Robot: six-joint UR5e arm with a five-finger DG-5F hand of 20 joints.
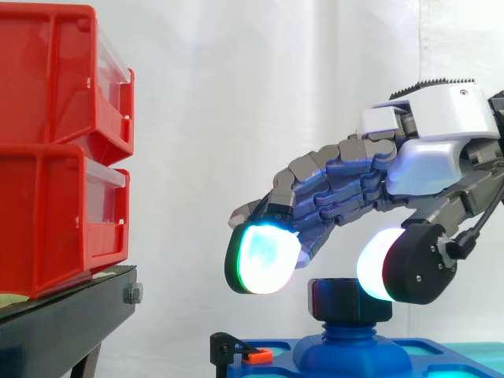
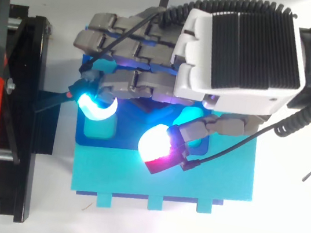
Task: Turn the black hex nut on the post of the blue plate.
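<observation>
The black hex nut [image 1: 349,298] sat at the top of the post [image 1: 350,342], a stubby blue column rising from the blue plate [image 1: 449,354] at the bottom of the side view. The plate rested on a cyan base [image 2: 163,182], which apparently served to keep it level and steady for the turning. The robot's hand [image 1: 429,161] hovered directly over the nut, open and holding nothing, with its fingers loosely curved. One glowing finger pad [image 1: 264,256] hung to the nut's left and slightly above it, clear of it. The thumb pad [image 1: 376,264] stood at the nut's upper right edge; contact there could not be confirmed. The straddling pose looked like the set-up for a pinch across the nut's sides, with the grasp not yet made. A small orange clip [image 1: 256,356] sat at the plate's left edge. Well to the left, stacked red bins [image 1: 47,150] rested on a black stand [image 1: 71,311], out of the hand's way.
</observation>
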